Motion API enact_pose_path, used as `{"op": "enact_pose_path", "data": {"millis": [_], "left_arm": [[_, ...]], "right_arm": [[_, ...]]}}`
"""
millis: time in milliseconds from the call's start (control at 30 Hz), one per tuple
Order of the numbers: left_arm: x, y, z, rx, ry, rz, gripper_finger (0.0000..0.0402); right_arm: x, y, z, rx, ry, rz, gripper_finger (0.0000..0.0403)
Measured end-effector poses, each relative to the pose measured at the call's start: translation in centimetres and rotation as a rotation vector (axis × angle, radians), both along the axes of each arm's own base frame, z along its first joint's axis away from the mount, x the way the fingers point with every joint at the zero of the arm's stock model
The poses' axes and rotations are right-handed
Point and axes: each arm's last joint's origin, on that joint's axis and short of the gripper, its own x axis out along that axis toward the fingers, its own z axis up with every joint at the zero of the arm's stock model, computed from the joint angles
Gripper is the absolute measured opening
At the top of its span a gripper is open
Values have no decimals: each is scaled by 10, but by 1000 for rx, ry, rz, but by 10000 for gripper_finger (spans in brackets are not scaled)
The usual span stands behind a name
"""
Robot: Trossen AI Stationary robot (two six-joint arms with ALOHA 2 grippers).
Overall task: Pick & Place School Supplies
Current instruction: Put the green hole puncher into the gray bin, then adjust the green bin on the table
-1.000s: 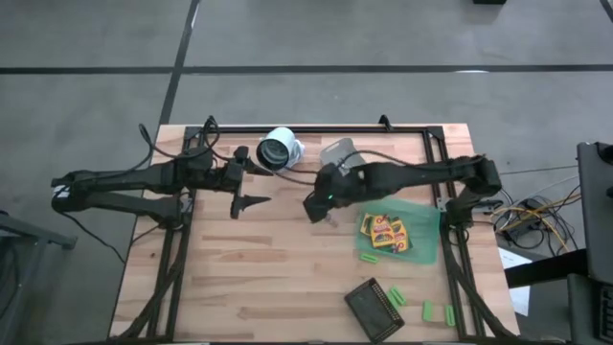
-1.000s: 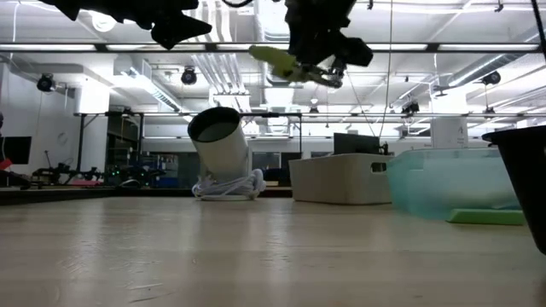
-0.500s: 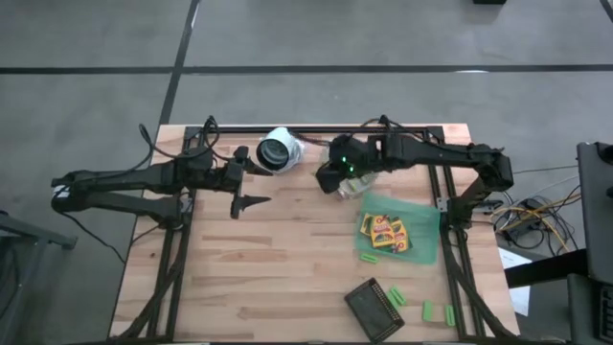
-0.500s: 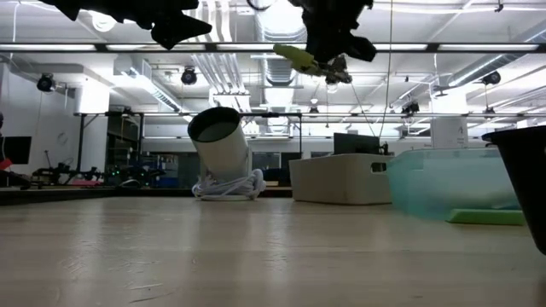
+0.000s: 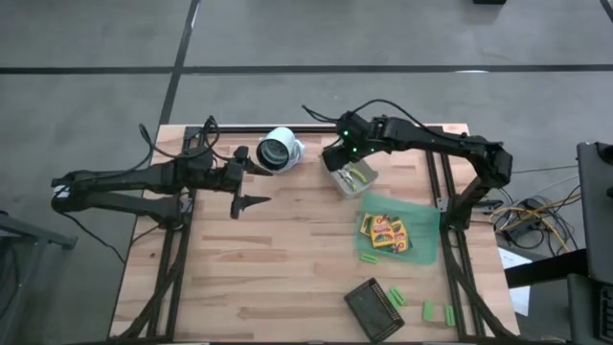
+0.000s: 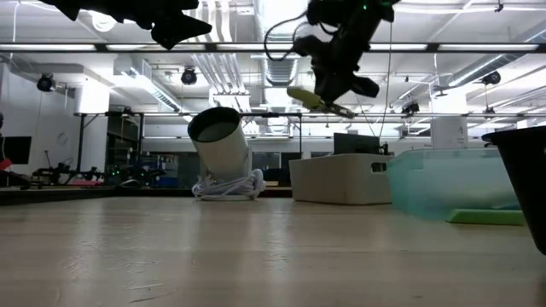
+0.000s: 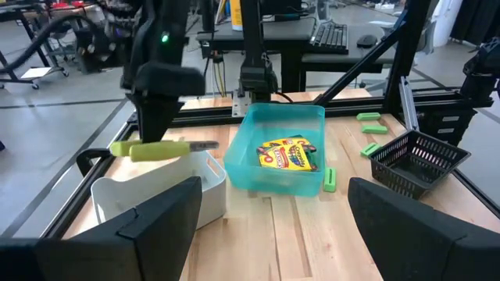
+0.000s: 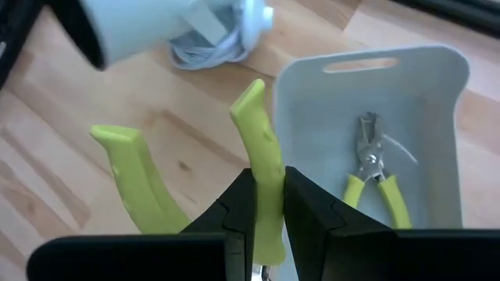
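Yellow-handled tool (image 8: pixel 262 168) is in the air, pinched by one handle in the right gripper (image 8: pixel 264 204); its other handle splays out to the side, free. From the high view the right gripper (image 5: pixel 347 165) sits over the grey bin (image 5: pixel 352 178) at the back of the desk (image 5: pixel 278 259), so the tool is above or at the near rim of that bin, not yet in it. Low view confirms the tool (image 6: pixel 317 100) hangs clear above the bin.

Done so far, judging by layout:
- second yellow-handled tool (image 8: pixel 376 181) already lies in the grey bin
- yellow packs (image 5: pixel 385 231) are in the green bin (image 5: pixel 421 218)

Left:
- drop the held tool
- green blocks: one (image 5: pixel 369 257) lies at the green bin's front edge, can't tell whether in or out; one (image 5: pixel 396 296) is just beside the dark tray (image 5: pixel 368 307); two more (image 5: pixel 438 311) lie on the desk near the front right corner
- roughly halfway, I'd say

Fingers:
- right: clenched tight on the handle, thin gap filled by it
- left gripper (image 5: pixel 251 202): fingers spread wide, holding nothing, parked over the left half of the desk near the white lamp-like cylinder (image 5: pixel 277 150)
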Motion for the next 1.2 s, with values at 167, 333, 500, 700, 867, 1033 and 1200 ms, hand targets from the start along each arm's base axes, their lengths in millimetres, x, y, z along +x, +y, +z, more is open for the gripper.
{"op": "enact_pose_path", "data": {"millis": [167, 333, 500, 700, 867, 1033, 1200], "left_arm": [[0, 0, 0, 1, 0, 7, 328], [0, 0, 0, 2, 0, 12, 328], [0, 2, 0, 14, 2, 77, 328], [0, 3, 0, 19, 2, 107, 328], [0, 3, 0, 19, 2, 107, 328], [0, 3, 0, 19, 2, 106, 328], [0, 3, 0, 19, 2, 106, 328]], "right_arm": [[-7, -14, -22, 24, 0, -37, 45], [-17, -26, -50, 54, 12, -86, 45], [-28, -33, -78, 106, 0, -113, 45], [-37, -32, -105, 141, -32, -169, 61], [-41, -29, -116, 141, -23, -186, 87], [-43, -30, -117, 115, -6, -205, 111], [-41, -31, -114, 100, -6, -187, 132]]}}
